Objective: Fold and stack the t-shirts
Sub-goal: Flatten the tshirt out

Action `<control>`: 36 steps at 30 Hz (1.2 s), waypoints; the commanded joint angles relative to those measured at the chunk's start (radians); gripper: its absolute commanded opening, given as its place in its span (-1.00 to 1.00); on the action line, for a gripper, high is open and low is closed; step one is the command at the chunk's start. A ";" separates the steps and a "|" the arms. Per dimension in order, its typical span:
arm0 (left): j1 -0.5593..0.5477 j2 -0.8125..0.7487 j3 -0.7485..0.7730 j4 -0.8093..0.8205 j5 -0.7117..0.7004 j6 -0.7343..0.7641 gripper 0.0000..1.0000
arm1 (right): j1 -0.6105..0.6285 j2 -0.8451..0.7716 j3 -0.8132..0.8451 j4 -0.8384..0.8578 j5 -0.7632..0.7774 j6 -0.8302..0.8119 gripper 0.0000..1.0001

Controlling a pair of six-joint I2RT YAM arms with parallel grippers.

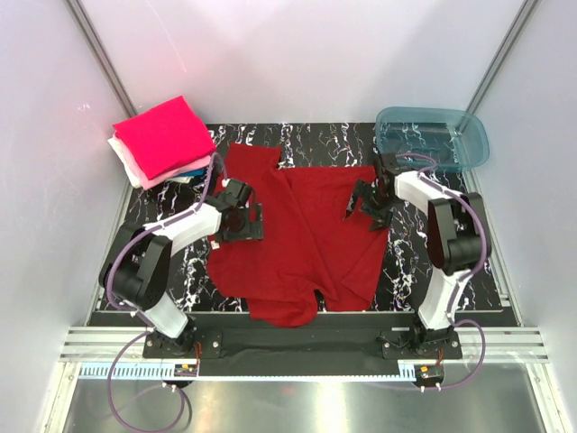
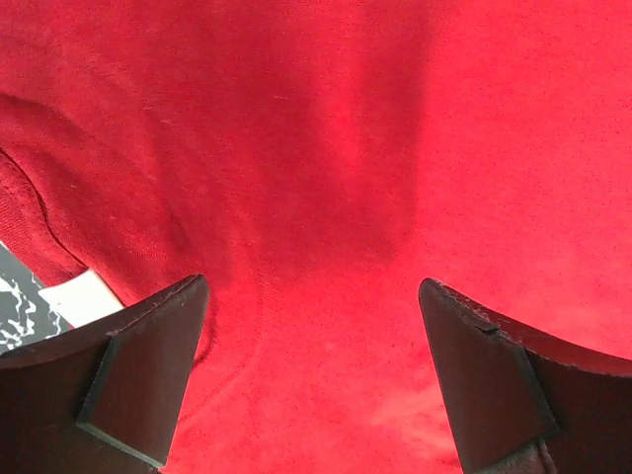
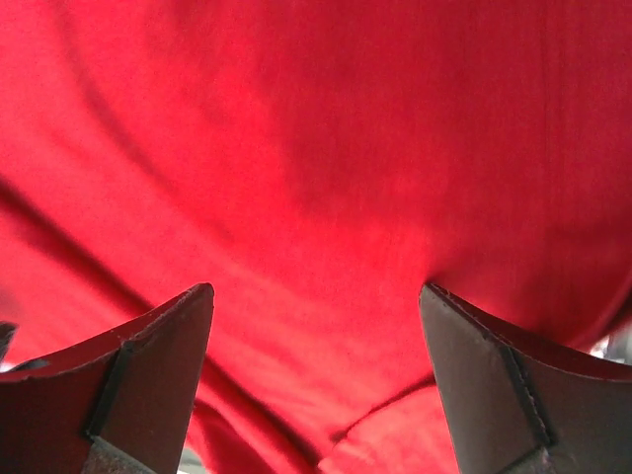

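Both claws gape wide, holding nothing: left gripper over the red shirt at its left edge, right gripper at its right edge. Shirt lies spread directly beneath both. Folded stack sits far-left, nearer the left arm.

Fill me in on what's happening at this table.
Two robot arms are working on a dark red t-shirt lying unfolded on the table. The left gripper is over its left side, the right gripper over its right side, both with fingers open close to the cloth, gripping nothing. A stack of folded shirts sits at the far left corner.
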 commanded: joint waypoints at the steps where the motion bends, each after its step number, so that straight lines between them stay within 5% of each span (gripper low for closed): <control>1: 0.065 0.024 -0.001 0.076 0.073 -0.033 0.87 | 0.006 0.083 0.123 -0.017 0.040 -0.048 0.83; 11: 0.195 0.169 0.111 0.027 0.110 0.026 0.76 | -0.080 0.397 0.505 -0.188 0.123 -0.070 0.83; 19: 0.234 0.341 0.387 -0.041 0.048 0.078 0.73 | -0.086 0.485 0.726 -0.293 0.167 -0.085 0.83; 23: 0.224 0.343 0.446 -0.085 0.050 0.083 0.69 | -0.086 0.395 0.732 -0.304 0.215 -0.104 0.85; 29: 0.186 0.142 0.463 -0.212 -0.049 0.060 0.76 | -0.081 0.181 0.703 -0.358 0.223 -0.087 0.89; 36: 0.094 -0.206 0.316 -0.305 -0.075 0.002 0.83 | -0.022 -0.156 0.287 -0.321 0.223 -0.067 0.82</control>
